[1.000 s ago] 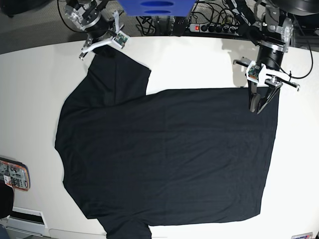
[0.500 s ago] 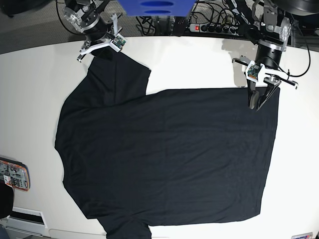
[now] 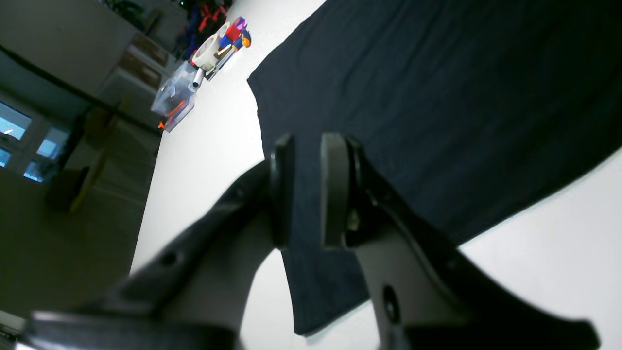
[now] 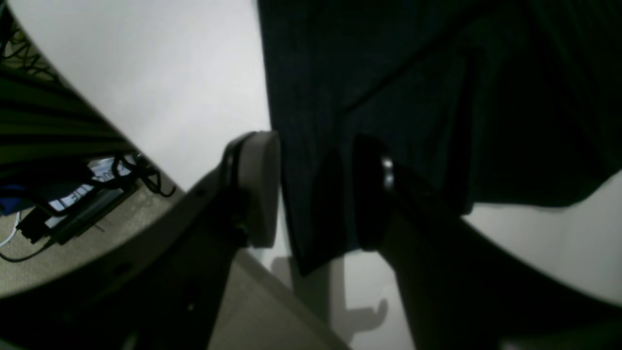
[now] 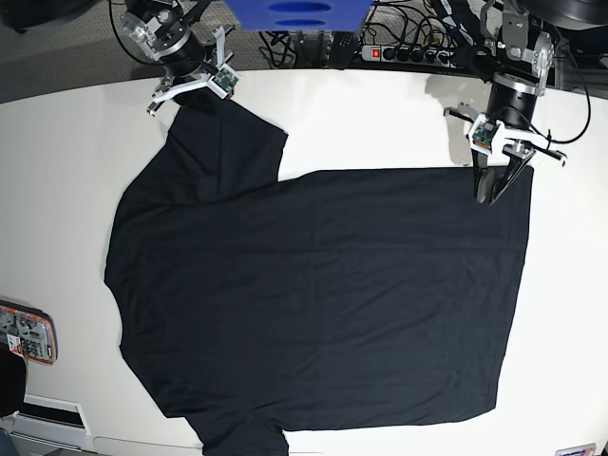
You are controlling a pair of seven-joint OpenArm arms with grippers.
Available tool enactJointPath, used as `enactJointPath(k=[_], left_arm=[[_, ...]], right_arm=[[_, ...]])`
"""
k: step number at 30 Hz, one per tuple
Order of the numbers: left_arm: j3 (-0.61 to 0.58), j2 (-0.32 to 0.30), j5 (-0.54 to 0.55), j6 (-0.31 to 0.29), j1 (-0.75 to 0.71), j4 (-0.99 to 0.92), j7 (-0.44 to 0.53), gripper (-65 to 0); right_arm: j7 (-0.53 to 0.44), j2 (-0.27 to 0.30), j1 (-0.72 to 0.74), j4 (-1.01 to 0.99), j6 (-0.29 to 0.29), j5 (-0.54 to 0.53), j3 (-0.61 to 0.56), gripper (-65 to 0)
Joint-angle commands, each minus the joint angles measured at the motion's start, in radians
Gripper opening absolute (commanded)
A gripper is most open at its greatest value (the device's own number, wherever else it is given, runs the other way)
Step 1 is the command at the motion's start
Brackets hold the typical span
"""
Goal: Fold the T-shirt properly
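Note:
The black T-shirt (image 5: 313,294) lies spread flat on the white table (image 5: 380,123), its hem to the right and one sleeve pointing to the far left. My left gripper (image 5: 491,197) hangs over the shirt's far right hem corner. In the left wrist view that gripper (image 3: 307,189) is open by a narrow slit, with the T-shirt (image 3: 437,97) flat below it and nothing pinched. My right gripper (image 5: 195,101) is at the end of the far sleeve. In the right wrist view it (image 4: 313,192) stands open, one jaw on each side of the T-shirt's (image 4: 388,73) sleeve edge.
A power strip (image 5: 408,54) and cables run behind the table's far edge, beside a blue object (image 5: 299,11). A small orange-edged device (image 5: 27,332) lies at the table's left edge. A clear box of small items (image 3: 175,97) and a tape roll (image 3: 209,48) sit past the hem.
My left gripper has drawn a little toward the far edge of the table, still over the hem corner. The right gripper has shifted slightly. The shirt lies as before.

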State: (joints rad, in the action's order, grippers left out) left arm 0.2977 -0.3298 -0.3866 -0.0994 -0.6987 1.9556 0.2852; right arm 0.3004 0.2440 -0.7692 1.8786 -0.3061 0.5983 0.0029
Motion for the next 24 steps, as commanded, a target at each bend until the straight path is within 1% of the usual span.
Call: enactJointPath(k=[1,7,13,14,16,17,18,24], left_arm=[[0.004,-0.009,0.007,0.017,-0.003,0.015,0.029,-54.8],[0.007,-0.009,0.007,0.017,-0.003,0.015,0.029,-54.8],[0.008,-0.009,0.002,0.017,-0.003,0.015,0.030,-54.8],[0.008,-0.009,0.002,0.017,-0.005,0.015,0.029,-55.0],[0.010,-0.009,-0.001,0.017,-0.005,0.015,0.026,-55.3],[0.010,-0.009,-0.001,0.017,-0.005,0.014,0.026,-55.3],[0.010,-0.009,-0.001,0.017,-0.005,0.014,0.026,-55.3],[0.014,-0.021,-0.002,0.017,0.000,-0.052,0.024,-55.3]], right_arm=[[0.046,0.005,-0.008,-0.023,-0.017,0.013,0.003,-41.2],[0.046,0.005,0.072,-0.093,-0.017,0.013,0.009,-41.3],[0.047,0.005,0.076,-0.083,-0.017,0.013,0.009,-41.9],[0.047,0.005,0.076,-0.083,-0.018,0.013,0.007,-44.1],[0.047,0.005,0.075,-0.083,-0.018,0.013,0.007,-54.7],[0.047,0.005,0.075,-0.083,-0.018,0.013,0.007,-61.9],[0.047,0.005,0.075,-0.083,-0.018,0.013,0.009,-65.0],[0.047,0.005,0.075,-0.083,-0.018,0.013,0.009,-65.0]])
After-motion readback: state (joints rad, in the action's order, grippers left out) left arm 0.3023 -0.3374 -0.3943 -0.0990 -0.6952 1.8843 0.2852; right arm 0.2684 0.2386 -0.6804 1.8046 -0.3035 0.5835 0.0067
